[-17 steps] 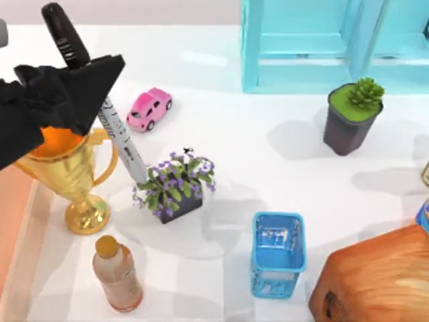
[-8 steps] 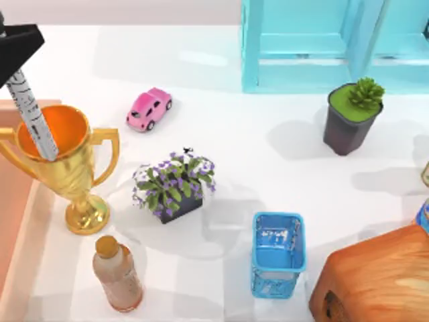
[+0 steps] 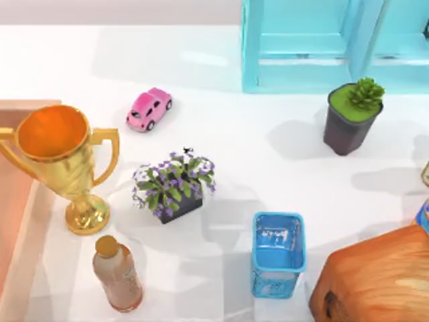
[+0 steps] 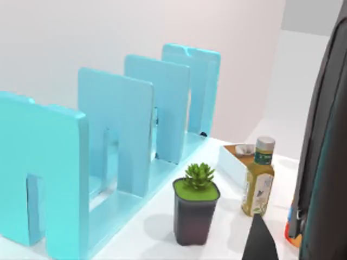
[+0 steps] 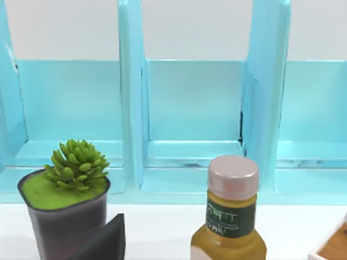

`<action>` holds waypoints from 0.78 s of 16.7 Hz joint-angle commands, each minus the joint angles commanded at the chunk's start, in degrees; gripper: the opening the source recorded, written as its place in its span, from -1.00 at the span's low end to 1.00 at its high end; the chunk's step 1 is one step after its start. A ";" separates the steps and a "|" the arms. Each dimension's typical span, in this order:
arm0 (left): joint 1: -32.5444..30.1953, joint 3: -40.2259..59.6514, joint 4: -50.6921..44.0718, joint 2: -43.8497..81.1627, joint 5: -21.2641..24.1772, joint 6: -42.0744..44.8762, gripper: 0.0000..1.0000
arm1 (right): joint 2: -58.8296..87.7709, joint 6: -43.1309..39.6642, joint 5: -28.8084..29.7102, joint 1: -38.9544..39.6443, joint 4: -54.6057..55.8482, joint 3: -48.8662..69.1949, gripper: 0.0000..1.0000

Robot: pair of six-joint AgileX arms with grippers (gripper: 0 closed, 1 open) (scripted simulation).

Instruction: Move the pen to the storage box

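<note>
A dark part of the left gripper (image 4: 324, 162) stands along the edge of the left wrist view; I cannot tell whether it is open or closed, or whether it has hold of anything. A dark corner of the right gripper (image 5: 103, 241) sits in the right wrist view, and its state cannot be told either. I cannot tell where the pen is.

Beyond the left gripper stand a succulent pot (image 4: 196, 208), a green-labelled bottle (image 4: 259, 176) and a cyan rack (image 4: 108, 141) of upright dividers.

From above, the storage box (image 3: 13, 201) lies at the table's left edge, its pale wall just beside the foot of a gold trophy (image 3: 57, 157). A brown-capped bottle (image 3: 117, 274) stands near the trophy on the near side. A pink toy car (image 3: 149, 108) lies farther back, and a purple-flowered plant (image 3: 174, 184) sits right of the trophy. A blue mesh cup (image 3: 278, 253) stands on the near side, with an orange wood-grain chest (image 3: 375, 282) at the near right corner.
</note>
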 joint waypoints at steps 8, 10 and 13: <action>11.23 5.31 8.86 23.60 18.55 9.32 -1.00 | 0.00 0.00 0.00 0.00 0.00 0.00 1.00; 13.65 6.08 11.22 27.96 20.97 12.07 -1.00 | 0.00 0.00 0.00 0.00 0.00 0.00 1.00; 16.30 6.61 13.64 31.56 22.39 14.88 -1.00 | 0.00 0.00 0.00 0.00 0.00 0.00 1.00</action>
